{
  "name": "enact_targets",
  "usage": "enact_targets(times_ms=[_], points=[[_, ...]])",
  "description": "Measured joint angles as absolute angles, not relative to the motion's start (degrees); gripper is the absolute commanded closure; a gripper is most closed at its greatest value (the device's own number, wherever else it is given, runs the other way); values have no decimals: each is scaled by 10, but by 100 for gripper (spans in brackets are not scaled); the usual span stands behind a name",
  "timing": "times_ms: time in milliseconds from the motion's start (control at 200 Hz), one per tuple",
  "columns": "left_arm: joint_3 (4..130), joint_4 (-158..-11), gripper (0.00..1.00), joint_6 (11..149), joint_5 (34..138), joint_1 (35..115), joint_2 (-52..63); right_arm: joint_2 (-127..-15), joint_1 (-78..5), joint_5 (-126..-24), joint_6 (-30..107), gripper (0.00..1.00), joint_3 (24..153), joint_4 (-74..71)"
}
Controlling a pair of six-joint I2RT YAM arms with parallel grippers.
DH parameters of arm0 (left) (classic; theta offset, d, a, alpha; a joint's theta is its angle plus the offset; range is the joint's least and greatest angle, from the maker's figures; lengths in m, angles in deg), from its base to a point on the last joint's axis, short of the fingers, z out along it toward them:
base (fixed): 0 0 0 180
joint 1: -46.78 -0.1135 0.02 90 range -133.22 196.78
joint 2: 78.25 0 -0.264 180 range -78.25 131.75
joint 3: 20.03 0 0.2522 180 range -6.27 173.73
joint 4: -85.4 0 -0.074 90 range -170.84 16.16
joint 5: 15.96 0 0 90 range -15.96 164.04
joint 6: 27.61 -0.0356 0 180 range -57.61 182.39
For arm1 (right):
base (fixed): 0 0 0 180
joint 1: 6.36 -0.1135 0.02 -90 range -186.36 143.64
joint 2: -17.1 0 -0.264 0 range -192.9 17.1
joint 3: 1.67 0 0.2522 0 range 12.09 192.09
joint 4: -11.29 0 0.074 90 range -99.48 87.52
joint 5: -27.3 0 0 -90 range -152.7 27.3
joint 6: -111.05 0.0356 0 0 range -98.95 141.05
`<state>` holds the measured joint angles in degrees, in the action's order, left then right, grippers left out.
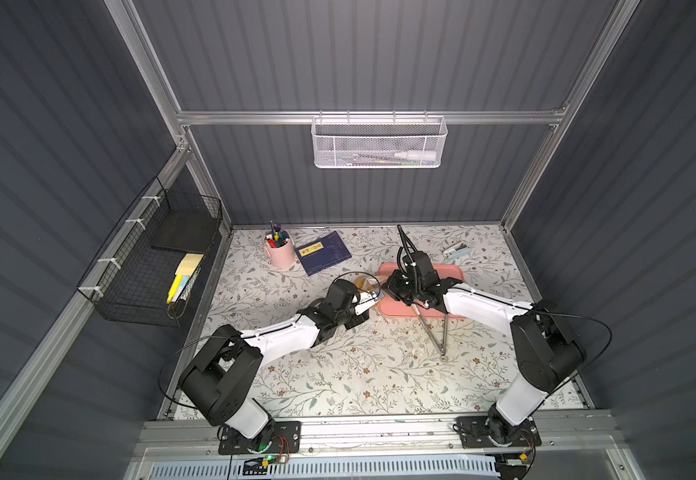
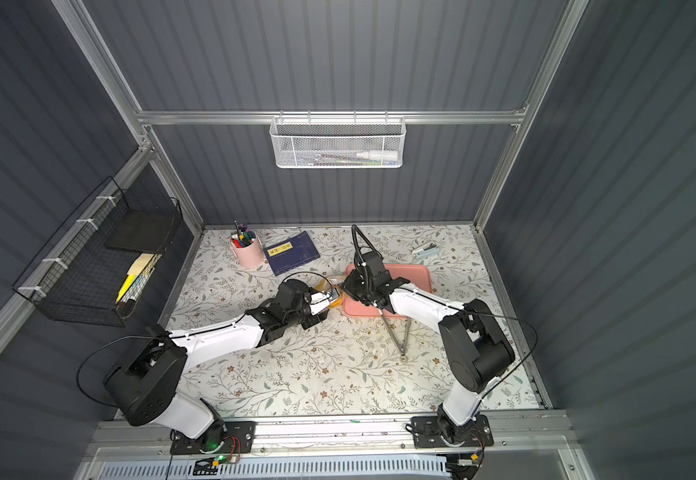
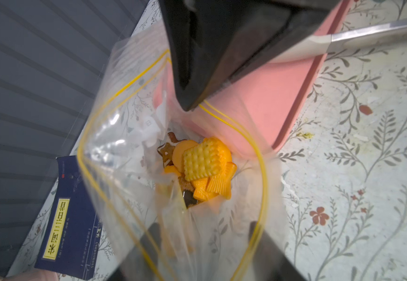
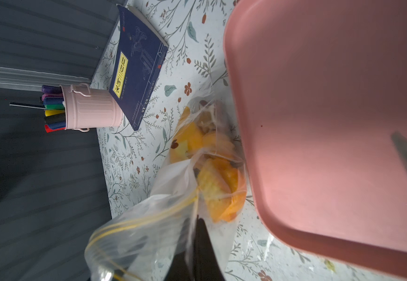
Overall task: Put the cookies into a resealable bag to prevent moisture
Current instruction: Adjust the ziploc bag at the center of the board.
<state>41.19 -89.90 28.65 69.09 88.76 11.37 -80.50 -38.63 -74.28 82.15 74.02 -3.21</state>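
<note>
Yellow-orange and brown biscuit cookies (image 3: 205,167): all I see lie bagged, just beyond left fingers (image 3: 269,248), which stand apart astride the rim. Crinkly clear resealable bag (image 3: 115,136): mouth gaping; right fingers (image 3: 197,92) pinch its yellow strip. Outstanding: sealing.

The clear bag (image 3: 115,136) is gaping open, cookies (image 3: 205,165) lying heaped at its bottom. The right hand (image 3: 190,103) is pinching the bag's yellow-striped rim on the pink tray (image 3: 270,102) side. The left hand (image 3: 205,233) is showing blurred at the opposite rim, fingers (image 3: 265,245) apart. A blue book (image 3: 68,219) is lying beside the bag.
</note>
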Motion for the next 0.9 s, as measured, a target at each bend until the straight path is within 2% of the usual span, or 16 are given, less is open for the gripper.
enact_targets(times_ms=[60, 185, 260, 370, 435, 605, 740, 901], points=[[413, -898, 100, 282, 691, 887, 115, -805, -385, -754, 806, 70, 740, -28], [434, -866, 100, 281, 707, 876, 115, -791, -380, -766, 736, 35, 741, -42], [457, -839, 100, 283, 729, 860, 115, -757, -375, -758, 677, 25, 741, -71], [480, -820, 100, 285, 766, 822, 114, -682, -355, -741, 568, 18, 737, -100], [487, -804, 100, 278, 787, 803, 111, -632, -340, -742, 486, 17, 721, -95], [535, -717, 100, 230, 832, 773, 113, -537, -316, -790, 197, 11, 632, -82], [592, -652, 100, 203, 869, 757, 123, -548, -327, -834, 22, 12, 613, -111], [615, -605, 100, 190, 921, 737, 124, -594, -362, -848, -106, 14, 616, -97]])
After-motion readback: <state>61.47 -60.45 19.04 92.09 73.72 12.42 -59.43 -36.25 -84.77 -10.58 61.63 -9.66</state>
